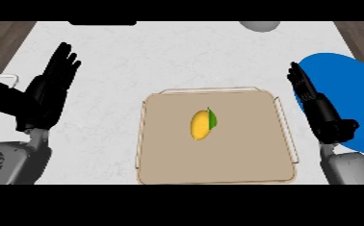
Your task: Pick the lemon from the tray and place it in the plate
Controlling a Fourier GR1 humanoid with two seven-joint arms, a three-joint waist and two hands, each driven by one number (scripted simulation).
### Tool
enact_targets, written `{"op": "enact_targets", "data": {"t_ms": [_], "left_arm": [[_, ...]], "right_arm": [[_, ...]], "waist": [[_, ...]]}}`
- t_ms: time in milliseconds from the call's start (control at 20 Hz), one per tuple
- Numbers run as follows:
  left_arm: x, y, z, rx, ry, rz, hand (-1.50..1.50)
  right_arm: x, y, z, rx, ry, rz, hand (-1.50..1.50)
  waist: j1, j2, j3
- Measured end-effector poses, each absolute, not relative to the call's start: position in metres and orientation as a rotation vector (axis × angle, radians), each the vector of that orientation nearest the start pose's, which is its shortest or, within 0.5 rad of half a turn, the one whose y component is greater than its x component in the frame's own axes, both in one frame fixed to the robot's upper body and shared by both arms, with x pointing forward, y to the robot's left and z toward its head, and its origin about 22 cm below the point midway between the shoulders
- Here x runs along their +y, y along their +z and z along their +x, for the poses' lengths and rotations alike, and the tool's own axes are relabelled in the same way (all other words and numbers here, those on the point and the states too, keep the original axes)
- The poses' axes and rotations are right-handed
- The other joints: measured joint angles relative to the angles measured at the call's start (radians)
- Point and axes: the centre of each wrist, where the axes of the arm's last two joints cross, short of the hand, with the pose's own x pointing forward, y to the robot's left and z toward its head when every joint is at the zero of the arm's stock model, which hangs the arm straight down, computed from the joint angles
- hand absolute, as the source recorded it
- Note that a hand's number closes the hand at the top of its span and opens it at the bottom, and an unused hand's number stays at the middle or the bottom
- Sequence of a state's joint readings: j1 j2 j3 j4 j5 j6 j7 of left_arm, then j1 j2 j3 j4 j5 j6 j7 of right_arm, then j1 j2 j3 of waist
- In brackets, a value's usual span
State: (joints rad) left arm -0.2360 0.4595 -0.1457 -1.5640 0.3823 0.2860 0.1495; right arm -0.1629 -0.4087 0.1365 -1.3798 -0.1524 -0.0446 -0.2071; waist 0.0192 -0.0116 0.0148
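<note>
White, marbled surface lies under everything. Left of the tray, my left robot hand rests open, fingers straight up. On the tray's middle sits the lemon, its long way running up and down. Right of the tray, my right robot hand is open too, over the blue plate. I think the right one is a bit nearer the lemon.

Grey round object at white counter's far edge.
</note>
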Motion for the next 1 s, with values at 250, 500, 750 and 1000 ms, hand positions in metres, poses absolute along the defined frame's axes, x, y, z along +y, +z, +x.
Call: {"op": "enact_targets", "data": {"t_ms": [250, 500, 750, 1000], "left_arm": [[0.275, 0.042, 0.273, -1.415, 0.02, 0.127, 0.0], [0.263, 0.003, 0.25, -1.257, 0.027, 0.077, 0.0], [0.251, -0.019, 0.233, -1.208, 0.016, 0.035, 0.0], [0.245, -0.023, 0.234, -1.222, 0.003, 0.017, 0.0]], "right_arm": [[-0.301, 0.023, 0.278, -1.838, -0.021, -0.126, 1.5], [-0.322, -0.002, 0.258, -1.737, -0.307, -0.444, -1.5], [-0.284, -0.033, 0.23, -1.758, -0.613, -0.529, -1.5], [-0.267, -0.042, 0.195, -1.794, -0.628, -0.543, -1.5]], "waist": [[-0.029, 0.007, -0.009], [-0.05, 0.013, -0.016], [-0.041, 0.009, -0.014], [-0.03, 0.007, -0.012]]}}
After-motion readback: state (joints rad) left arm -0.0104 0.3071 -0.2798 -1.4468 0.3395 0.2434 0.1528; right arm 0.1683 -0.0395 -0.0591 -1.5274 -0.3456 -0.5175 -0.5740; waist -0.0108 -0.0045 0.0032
